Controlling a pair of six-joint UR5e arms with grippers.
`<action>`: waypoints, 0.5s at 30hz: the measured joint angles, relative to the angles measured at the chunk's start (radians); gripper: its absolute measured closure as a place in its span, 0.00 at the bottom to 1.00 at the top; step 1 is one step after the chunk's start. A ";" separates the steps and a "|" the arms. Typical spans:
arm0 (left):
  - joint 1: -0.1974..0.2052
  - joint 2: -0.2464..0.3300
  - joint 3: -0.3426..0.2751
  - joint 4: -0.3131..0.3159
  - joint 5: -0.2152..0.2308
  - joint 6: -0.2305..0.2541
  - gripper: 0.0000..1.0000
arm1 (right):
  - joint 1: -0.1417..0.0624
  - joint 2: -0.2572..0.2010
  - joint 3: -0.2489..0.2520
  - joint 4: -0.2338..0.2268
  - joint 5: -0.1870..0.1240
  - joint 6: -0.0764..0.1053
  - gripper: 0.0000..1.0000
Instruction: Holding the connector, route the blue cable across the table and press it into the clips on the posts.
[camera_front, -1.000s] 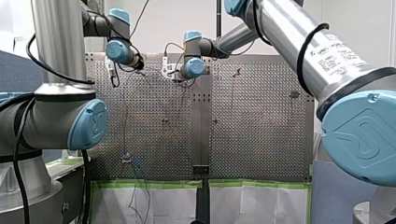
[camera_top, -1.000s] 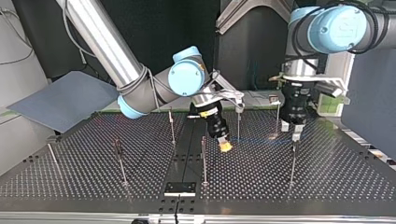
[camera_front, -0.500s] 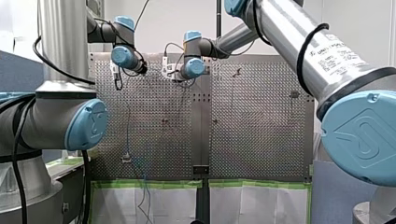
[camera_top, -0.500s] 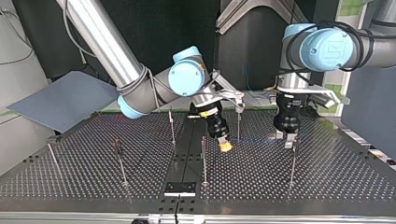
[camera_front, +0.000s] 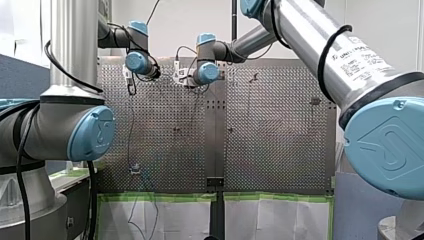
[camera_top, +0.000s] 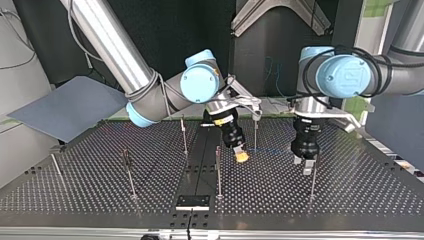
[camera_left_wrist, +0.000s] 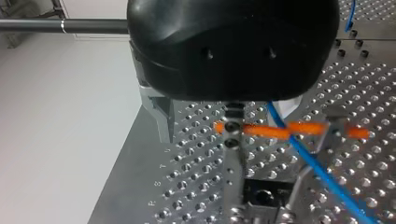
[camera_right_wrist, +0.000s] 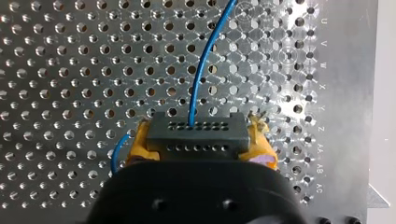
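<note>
Two grippers sit low over the perforated table (camera_top: 350, 200). My right gripper (camera_top: 241, 156) is unmoved, yellow pads pinching the black connector (camera_right_wrist: 196, 131), with the blue cable (camera_right_wrist: 201, 70) leading out of it. My left gripper (camera_top: 303, 165), metal fingers apart, has shifted toward the top view's left and is now just beside a post (camera_top: 313, 182).

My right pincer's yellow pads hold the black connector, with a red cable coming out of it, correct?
No. The cable is blue, not red; the right wrist view shows it. The right pincer's yellow pads do hold the black connector.
</note>
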 joint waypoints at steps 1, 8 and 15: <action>0.000 -0.004 0.001 0.000 0.000 0.000 0.05 | 0.000 0.000 0.000 0.000 0.000 0.000 1.00; 0.000 -0.016 0.001 -0.002 -0.005 -0.014 0.85 | 0.000 0.000 0.000 0.001 -0.002 0.003 1.00; -0.001 -0.016 0.001 -0.010 -0.017 -0.016 1.00 | -0.001 0.000 0.000 0.002 -0.003 0.005 1.00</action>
